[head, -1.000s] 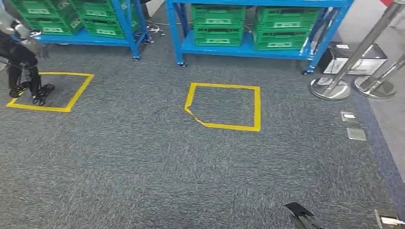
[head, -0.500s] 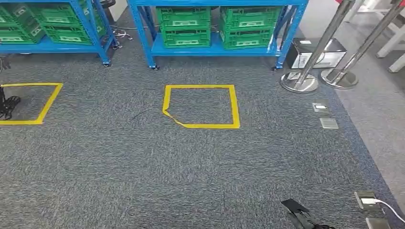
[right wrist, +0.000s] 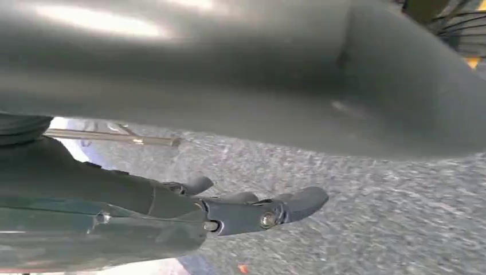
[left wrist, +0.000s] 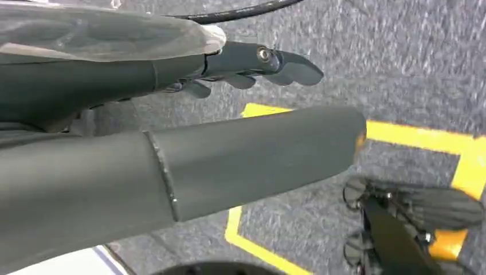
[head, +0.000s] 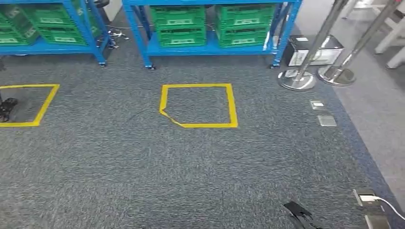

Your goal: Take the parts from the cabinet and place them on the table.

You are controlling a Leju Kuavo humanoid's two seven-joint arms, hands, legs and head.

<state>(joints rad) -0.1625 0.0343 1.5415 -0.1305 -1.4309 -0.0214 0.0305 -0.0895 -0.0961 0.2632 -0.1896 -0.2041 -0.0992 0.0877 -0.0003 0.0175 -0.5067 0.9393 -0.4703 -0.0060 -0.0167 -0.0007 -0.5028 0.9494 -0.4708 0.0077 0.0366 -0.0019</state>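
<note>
The blue shelf rack (head: pixel 210 49) stands at the far end of the grey carpet, with green crates (head: pixel 179 25) stacked on its lowest shelf. A second blue rack (head: pixel 52 45) with more green crates stands to its left. What lies in the crates is hidden. My left hand (left wrist: pixel 229 154) hangs over the carpet, its thumb and dark fingers (left wrist: pixel 275 62) stretched apart with nothing between them. My right hand (right wrist: pixel 240 97) also hangs low with its fingers (right wrist: pixel 258 216) straight, holding nothing.
A yellow tape square (head: pixel 198 105) marks the carpet before the middle rack. Another tape square (head: pixel 28 102) at the left has a dark foot (head: pixel 5 107) in it. Steel posts (head: pixel 298 78) and a box (head: pixel 310 50) stand at the right, with floor sockets (head: pixel 370 200) near the right edge.
The whole picture has slid left, so my camera has turned or moved right. The dark-legged figure at the left has almost passed out of the picture. Both hands still hold nothing.
</note>
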